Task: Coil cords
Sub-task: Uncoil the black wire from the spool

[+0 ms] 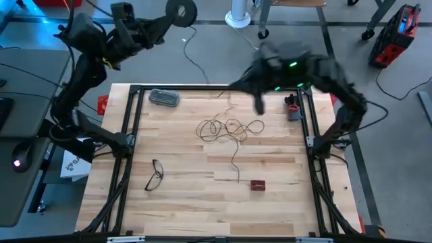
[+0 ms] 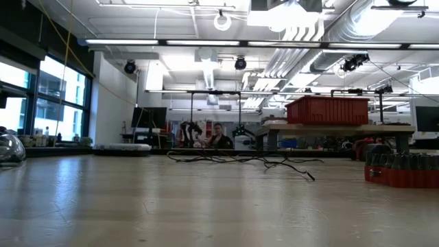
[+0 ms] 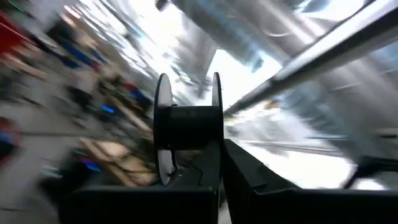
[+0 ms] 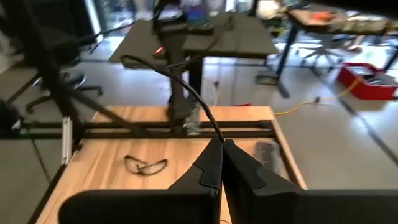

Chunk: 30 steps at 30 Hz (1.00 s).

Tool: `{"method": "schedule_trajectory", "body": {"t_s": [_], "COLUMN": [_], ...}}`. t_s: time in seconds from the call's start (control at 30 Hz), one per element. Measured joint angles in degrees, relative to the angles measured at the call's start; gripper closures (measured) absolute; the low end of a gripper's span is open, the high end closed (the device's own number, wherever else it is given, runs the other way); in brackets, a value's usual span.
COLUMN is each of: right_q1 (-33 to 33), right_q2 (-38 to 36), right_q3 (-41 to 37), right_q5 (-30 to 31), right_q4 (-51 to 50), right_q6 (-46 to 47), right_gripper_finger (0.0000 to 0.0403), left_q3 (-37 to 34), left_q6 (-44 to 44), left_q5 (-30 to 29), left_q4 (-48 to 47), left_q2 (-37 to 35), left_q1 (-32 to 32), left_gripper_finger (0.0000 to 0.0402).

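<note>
We see our left claw (image 1: 174, 15) pinching the small round black reel (image 1: 181, 9) above the tabletop's (image 1: 202, 196) far edge, thin dark wire (image 1: 229, 128) looped mid-tabletop, right claw (image 1: 258, 102) pressed together, holding a thin dark cord.

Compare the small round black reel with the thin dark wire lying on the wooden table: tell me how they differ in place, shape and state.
The small round black reel is raised beyond the table's far edge at the left gripper; the thin dark wire lies on the wooden table. The reel is a compact, rigid disc; the wire sprawls in loose, uneven loops with a tail trailing away. The reel is gripped in shut jaws; the wire on the table lies untouched. Both are dark.
</note>
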Motion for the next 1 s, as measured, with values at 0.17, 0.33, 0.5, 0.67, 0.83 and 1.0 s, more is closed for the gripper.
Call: {"method": "schedule_trajectory", "body": {"t_s": [0.17, 0.33, 0.5, 0.67, 0.83, 1.0], "right_q1": [2.1, 0.5, -3.9, -10.3, -17.4, -22.8], "right_q2": [6.9, 12.7, 14.9, 14.6, 12.9, 12.4], "right_q3": [0.0, 0.0, -0.1, -0.1, -0.1, 0.0], "right_q5": [0.0, -0.3, -0.9, -0.9, -0.4, -0.6], "right_q4": [4.7, 8.8, 9.5, 9.2, 8.4, 8.4], "right_q6": [-3.1, -3.8, -3.8, -3.2, -3.0, -0.6], "right_gripper_finger": [0.0403, 0.0403, 0.0403, 0.0403, 0.0403, 0.0403], "left_q3": [0.0, -0.1, -0.1, -0.1, 0.0, 0.0], "left_q6": [-12.7, -15.7, -16.2, -16.2, -13.9, -12.6], "left_q5": [13.3, 18.4, 19.9, 20.2, 18.5, 16.7], "left_q4": [5.0, 5.0, 8.1, 8.0, 7.5, 7.4], "left_q2": [2.8, 4.9, 5.3, 4.9, 4.2, 4.7], "left_q1": [-2.3, -8.1, -12.9, -17.3, -20.6, -21.8], "left_gripper_finger": [0.0401, 0.0401, 0.0401, 0.0401, 0.0401, 0.0401]}}
